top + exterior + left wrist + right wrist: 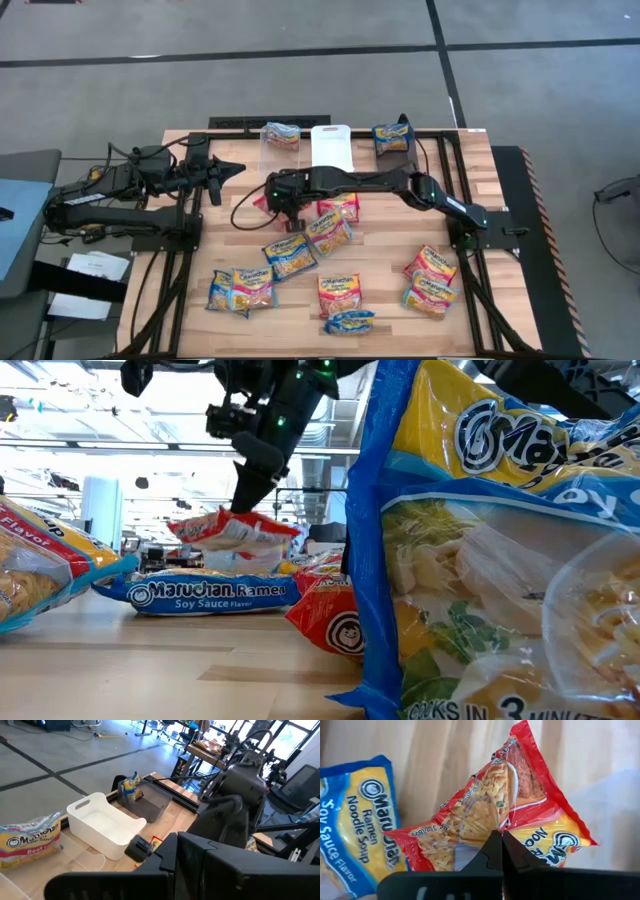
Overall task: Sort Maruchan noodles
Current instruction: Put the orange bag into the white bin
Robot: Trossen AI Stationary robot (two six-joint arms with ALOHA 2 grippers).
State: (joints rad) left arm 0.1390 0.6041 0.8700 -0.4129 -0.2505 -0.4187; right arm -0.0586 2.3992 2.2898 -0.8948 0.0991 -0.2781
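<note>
- Pinching a red-edged noodle packet [505, 815] by its crinkly middle, the right gripper [501, 851] has jaws closed on film, at 11 o'clock of bench [190, 270] centre.
- Light, soft, slippery wrapper; brittle noodles inside, I judge.
- Left gripper [228, 170] waits at 10 o'clock, jaws closed, empty.

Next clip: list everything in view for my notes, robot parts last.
loose packets: about nine, yellow with blue, pink or orange trim, across the table's middle and front
red packet: one, lifted, near the clear bin
binned packets: two, one in the clear bin, one in the grey bin
clear bin, white bin, grey bin: one each, far edge
table: one, light wood
left gripper: shut, empty, left rear
right gripper: shut on the red packet
</note>
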